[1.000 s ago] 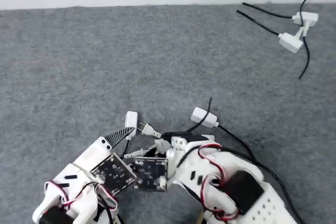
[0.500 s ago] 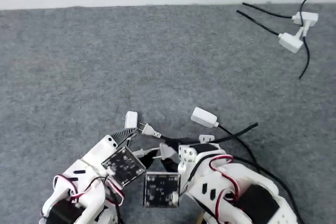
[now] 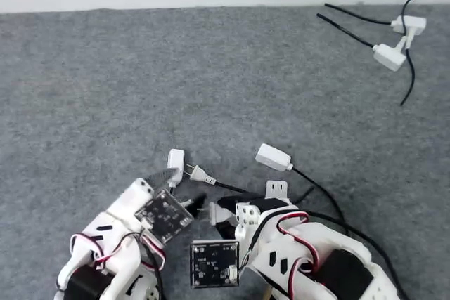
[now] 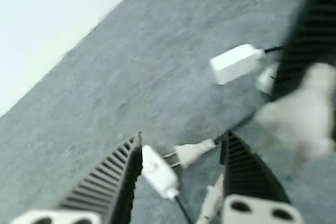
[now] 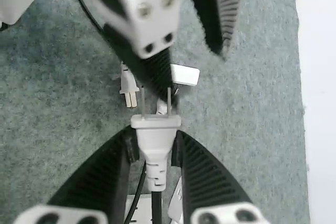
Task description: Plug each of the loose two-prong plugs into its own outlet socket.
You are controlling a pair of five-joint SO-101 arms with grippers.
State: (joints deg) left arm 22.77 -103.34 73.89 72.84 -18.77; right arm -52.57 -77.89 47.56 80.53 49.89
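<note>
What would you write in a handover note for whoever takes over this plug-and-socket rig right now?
Left gripper: open, at a loose plug and a small socket; prongs face the socket, not inserted.
Right gripper: shut on a second plug, prongs forward.
Spare socket lies free ahead of the right arm.
Done: no plug is in.
Left: seat all the plugs, one per socket.

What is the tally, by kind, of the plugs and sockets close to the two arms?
Two-prong plugs: 3, two loose plugs and the held plug in the right claw.
Outlet sockets: 3, one by the left gripper, one ahead of the right arm and one beside the right gripper.
Total: 6.
</note>
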